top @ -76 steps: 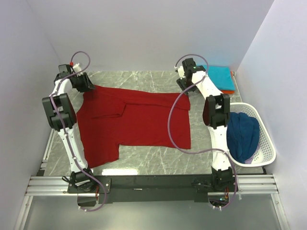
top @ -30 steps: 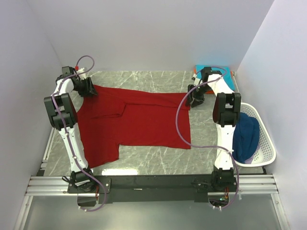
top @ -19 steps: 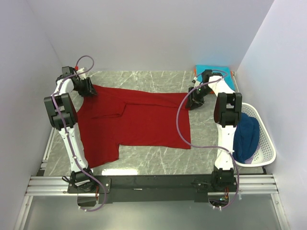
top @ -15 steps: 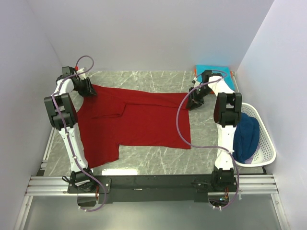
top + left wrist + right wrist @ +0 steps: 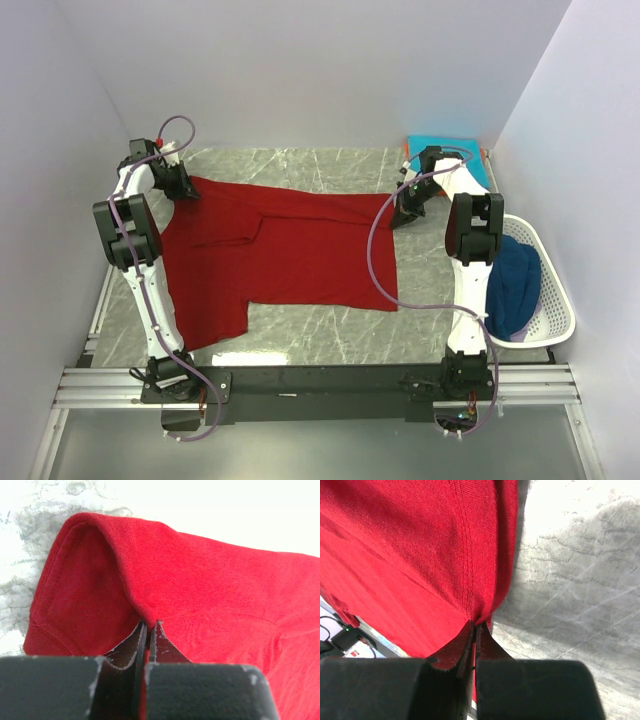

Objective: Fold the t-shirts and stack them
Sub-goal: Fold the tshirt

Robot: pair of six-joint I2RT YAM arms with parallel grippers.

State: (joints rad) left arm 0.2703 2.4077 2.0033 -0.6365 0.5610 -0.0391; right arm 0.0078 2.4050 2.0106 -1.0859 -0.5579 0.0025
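A dark red t-shirt (image 5: 280,250) lies spread on the marble table. My left gripper (image 5: 183,188) sits at its far left corner, shut on a pinch of the red cloth (image 5: 150,617). At the far right corner my right gripper (image 5: 403,213) is shut on the shirt's hemmed edge (image 5: 480,612). A folded teal t-shirt (image 5: 462,160) lies at the back right on an orange one (image 5: 486,156) whose edge peeks out. A navy blue t-shirt (image 5: 507,285) is bunched in the basket.
The white mesh basket (image 5: 556,300) stands at the right edge, beside my right arm. Grey walls close in the table on the left, back and right. Bare marble (image 5: 330,335) shows in front of the red shirt.
Both grippers have closed on the red shirt's far corners. Earlier the right arm swung from the back middle out to the shirt's right corner.
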